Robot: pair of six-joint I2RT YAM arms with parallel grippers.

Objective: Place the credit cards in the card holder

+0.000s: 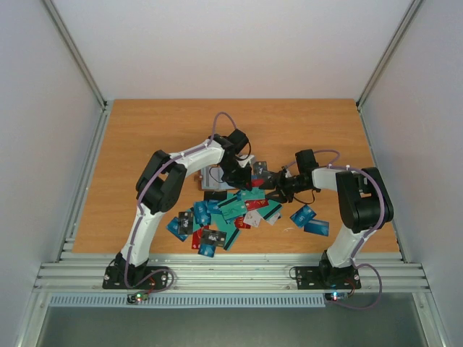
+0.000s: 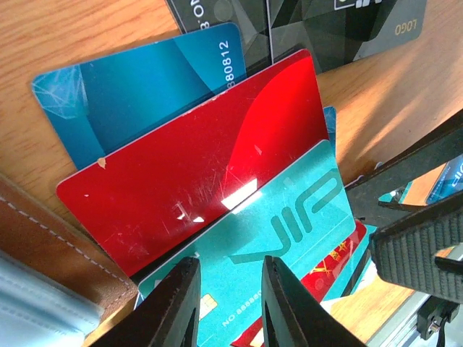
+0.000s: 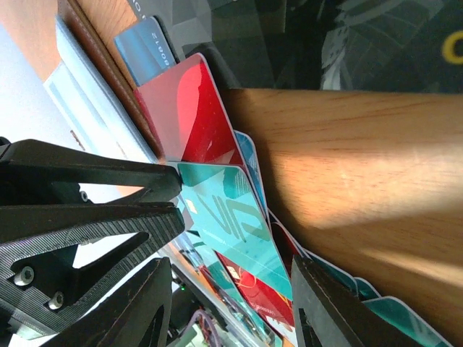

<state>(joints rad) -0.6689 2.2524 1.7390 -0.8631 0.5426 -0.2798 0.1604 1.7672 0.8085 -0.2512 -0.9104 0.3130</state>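
Right under the lens, L gripper, jaws a narrow slit apart, nothing pinched btwn them as far as we can see, tips down over the teal card. Far left now: card holder, brown w/ stitching, just beside that gripper. Next over, blue card, then red card on top of it, and teal on top of red. All three fan out from the holder's edge, and we can't tell if any sits inside a pocket. Black cards lie beyond on the table. Over on the right, R gripper, jaws part open, holding nothing, v. close to the L one. Rest of the credit cards sit heaped loose mid-table. Risks, we reckon: the stack is glossy, so a push may skate teal over red instead of in. The holder isn't clamped, so it could slide away, and two grippers this tight could clip each other.
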